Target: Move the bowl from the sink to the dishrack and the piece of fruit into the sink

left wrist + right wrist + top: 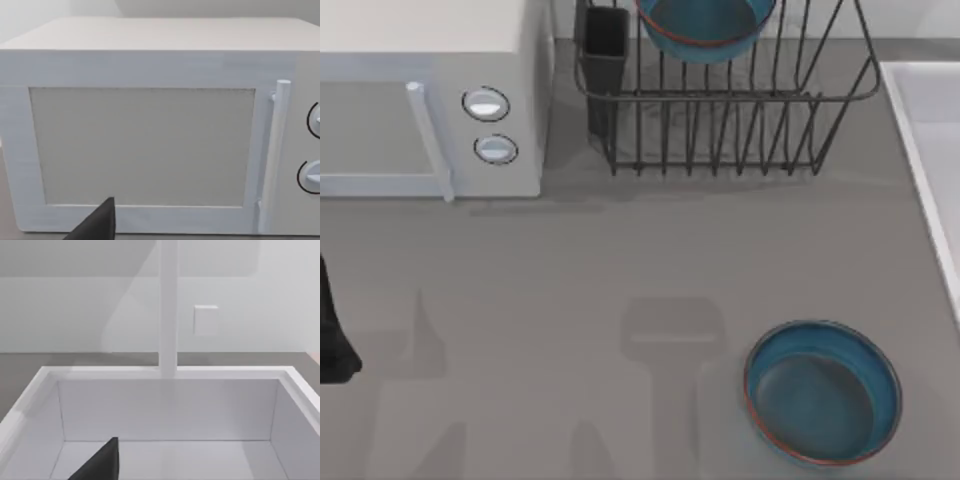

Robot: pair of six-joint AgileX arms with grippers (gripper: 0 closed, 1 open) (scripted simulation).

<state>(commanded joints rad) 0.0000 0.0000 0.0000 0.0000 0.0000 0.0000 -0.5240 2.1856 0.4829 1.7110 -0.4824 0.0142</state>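
The deep teal-blue bowl [705, 30] with its reddish rim sits in the wire dishrack [740, 110] at the back of the table, right of the rack's black utensil cup [605, 45]. The sink [925, 150] runs along the table's right edge. In the right wrist view its white basin wall [167, 410] lies just above a dark part of my right gripper [100, 465]. The piece of fruit is out of view. My left arm [332, 340] is parked at the table's left edge, and its gripper [97, 225] faces the microwave door.
A white microwave [430, 100] with two knobs stands at the back left. A wide shallow blue dish [823, 392] lies at the front right on the grey counter. A white faucet post [168, 305] rises behind the sink's far rim.
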